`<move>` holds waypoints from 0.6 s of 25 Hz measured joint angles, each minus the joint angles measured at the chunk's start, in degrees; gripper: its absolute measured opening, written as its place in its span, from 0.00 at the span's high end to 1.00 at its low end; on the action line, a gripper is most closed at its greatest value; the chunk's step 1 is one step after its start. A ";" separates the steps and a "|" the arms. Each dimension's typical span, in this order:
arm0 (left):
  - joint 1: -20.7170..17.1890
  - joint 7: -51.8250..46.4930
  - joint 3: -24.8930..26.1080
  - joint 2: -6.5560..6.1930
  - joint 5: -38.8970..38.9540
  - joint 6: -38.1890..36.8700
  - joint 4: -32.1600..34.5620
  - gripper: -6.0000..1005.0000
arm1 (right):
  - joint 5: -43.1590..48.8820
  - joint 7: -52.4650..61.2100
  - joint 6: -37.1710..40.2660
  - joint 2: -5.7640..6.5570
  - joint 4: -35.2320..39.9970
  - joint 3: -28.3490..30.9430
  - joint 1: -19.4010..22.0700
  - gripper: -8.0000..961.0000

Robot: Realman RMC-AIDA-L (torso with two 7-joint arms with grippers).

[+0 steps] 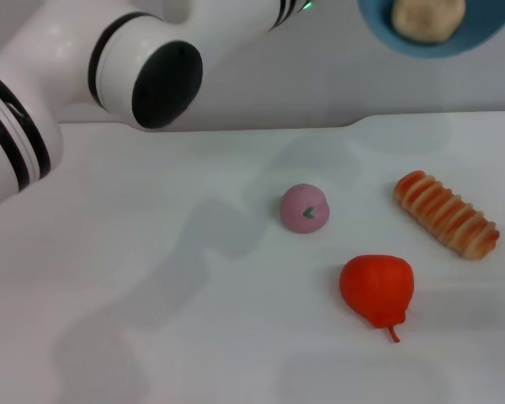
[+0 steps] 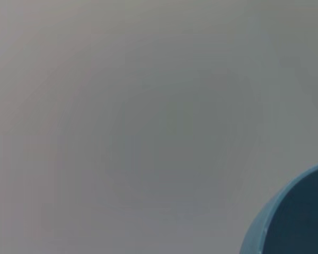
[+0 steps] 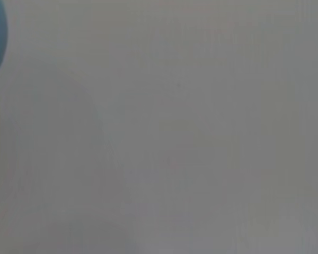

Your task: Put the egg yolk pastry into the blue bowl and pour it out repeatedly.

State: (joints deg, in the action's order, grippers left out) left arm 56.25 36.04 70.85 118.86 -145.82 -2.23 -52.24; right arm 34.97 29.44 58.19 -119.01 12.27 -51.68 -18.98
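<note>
Going left to right in the head view, the left arm (image 1: 109,76) fills the upper left of the frame; its hand is out of sight, so whether it is apart or together I cannot tell. At the upper right the egg yolk pastry (image 1: 427,18) already lies inside the blue bowl (image 1: 379,29), which appears lifted. Placing looks done; pouring remains. The right hand is not visible.
</note>
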 joint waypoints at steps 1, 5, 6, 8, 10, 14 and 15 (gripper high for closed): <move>-0.15 1.12 -0.60 0.05 0.00 -1.81 -0.11 0.99 | 0.00 0.00 0.00 0.00 -0.10 0.00 -0.02 0.45; -0.42 3.74 -3.29 0.12 0.00 -6.18 -0.06 0.99 | 0.00 0.02 0.00 0.00 -0.61 0.00 -0.04 0.45; -0.42 4.17 -4.20 0.13 0.00 -7.39 0.33 1.00 | 0.00 0.02 0.04 0.00 -0.80 0.00 -0.04 0.45; -0.50 4.83 -6.71 0.14 0.00 -11.08 1.36 0.99 | -0.03 0.02 0.27 0.01 -1.36 0.02 -0.05 0.45; -1.16 5.41 -9.68 0.15 0.12 -15.28 2.05 0.99 | -0.08 0.02 0.54 0.00 -1.67 0.10 -0.10 0.45; -2.79 7.65 -13.48 0.22 0.52 -21.40 2.21 0.99 | -0.09 0.02 0.58 0.01 -1.73 0.17 -0.15 0.46; -3.05 7.93 -13.81 0.22 0.55 -21.96 2.21 0.99 | -0.09 0.01 0.60 0.01 -1.73 0.18 -0.18 0.46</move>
State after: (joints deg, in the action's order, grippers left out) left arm 53.21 43.97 57.04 119.08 -145.27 -24.20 -50.03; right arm 34.88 29.45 58.80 -119.00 10.54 -51.50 -19.16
